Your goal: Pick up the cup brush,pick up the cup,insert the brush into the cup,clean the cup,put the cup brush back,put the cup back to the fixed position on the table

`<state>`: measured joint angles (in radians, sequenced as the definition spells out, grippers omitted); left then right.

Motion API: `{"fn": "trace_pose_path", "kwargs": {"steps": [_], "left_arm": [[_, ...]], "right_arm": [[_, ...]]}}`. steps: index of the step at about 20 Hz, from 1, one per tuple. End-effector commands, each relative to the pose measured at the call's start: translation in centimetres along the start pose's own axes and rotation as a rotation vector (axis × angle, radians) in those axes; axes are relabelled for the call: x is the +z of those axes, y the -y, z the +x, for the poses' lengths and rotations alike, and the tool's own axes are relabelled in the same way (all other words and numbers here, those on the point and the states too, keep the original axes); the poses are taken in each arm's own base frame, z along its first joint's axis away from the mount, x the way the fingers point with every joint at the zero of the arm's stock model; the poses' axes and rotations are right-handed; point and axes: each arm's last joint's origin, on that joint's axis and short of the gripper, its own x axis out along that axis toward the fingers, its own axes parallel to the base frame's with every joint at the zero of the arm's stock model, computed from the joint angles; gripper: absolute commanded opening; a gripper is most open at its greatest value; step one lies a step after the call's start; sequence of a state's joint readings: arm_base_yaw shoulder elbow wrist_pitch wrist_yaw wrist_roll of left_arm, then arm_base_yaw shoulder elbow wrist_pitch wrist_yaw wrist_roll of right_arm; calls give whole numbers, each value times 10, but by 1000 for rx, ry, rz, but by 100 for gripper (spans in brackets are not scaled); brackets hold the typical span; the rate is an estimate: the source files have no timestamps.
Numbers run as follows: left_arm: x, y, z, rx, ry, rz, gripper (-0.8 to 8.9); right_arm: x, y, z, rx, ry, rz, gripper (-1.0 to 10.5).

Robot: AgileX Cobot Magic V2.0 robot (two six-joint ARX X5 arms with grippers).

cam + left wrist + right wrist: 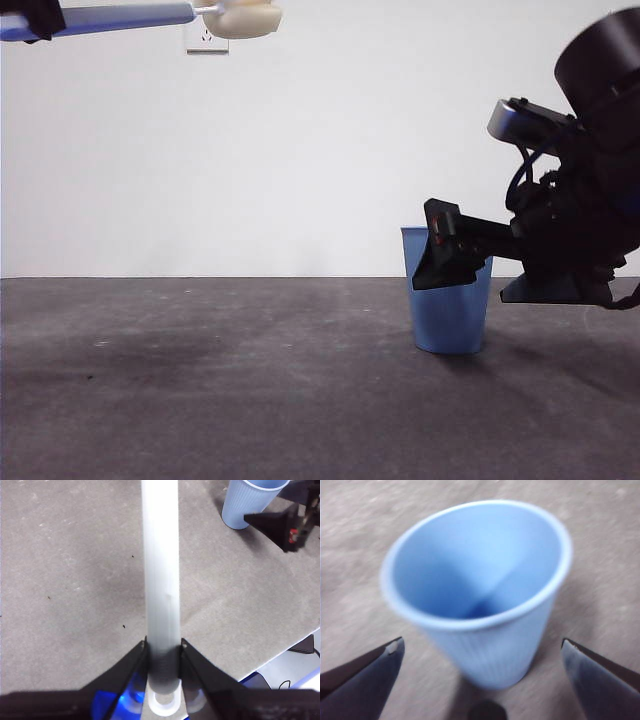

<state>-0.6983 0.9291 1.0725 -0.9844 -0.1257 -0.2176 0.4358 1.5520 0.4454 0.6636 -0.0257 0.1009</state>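
While our right gripper (480, 680) holds its jaws spread wide, the cup (480, 595) stands upright between them in the middle of the right wrist frame, neither jaw touching its ribbed wall. The cup's long axis is vertical, and the jaws flank it from either side, so we judge the coming grasp needs only a little more advance and a squeeze. This arm is plainly the nearer one to the cup.

Our left gripper (162, 652) is clamped on the grey handle of the cup brush (160, 570). In the front view the brush (150, 16) lies roughly level along the upper left of the frame, sponge head pointing right, well apart from the cup (450, 310) on the counter (200, 390) at right.

Both wrist views show the cup's hollow interior; only the front view shows the sponge head.
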Motion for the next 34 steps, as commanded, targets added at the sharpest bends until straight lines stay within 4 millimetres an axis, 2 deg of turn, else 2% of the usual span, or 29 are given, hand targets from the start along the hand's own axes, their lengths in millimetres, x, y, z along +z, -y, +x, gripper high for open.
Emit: {"fn": "trace_pose_path", "kwargs": {"steps": [1,6,16,19,23,29,34], "left_arm": [[-1,0,1,4,1,-2,-8],[1,0,1,2,12,-18,-8],[0,0,2,5,1,-15,-8],[-1,0,3,9,-19,30,-8],[-5,-1,10,23,-109,143,-9],[-3,2,28,9,-198,362,-9],[-4,5,42,-77,-290,596,-8]], "right_arm": [[-5,2,5,0,29,-27,626],[-9,2,22,26,49,-28,617],[-5,1,23,35,119,-32,-14],[1,0,20,40,137,-33,-12],[25,-10,-4,55,124,-102,-13],[58,-23,-40,-12,-174,-391,-13],[71,-27,-52,-84,-390,-725,-13]]}}
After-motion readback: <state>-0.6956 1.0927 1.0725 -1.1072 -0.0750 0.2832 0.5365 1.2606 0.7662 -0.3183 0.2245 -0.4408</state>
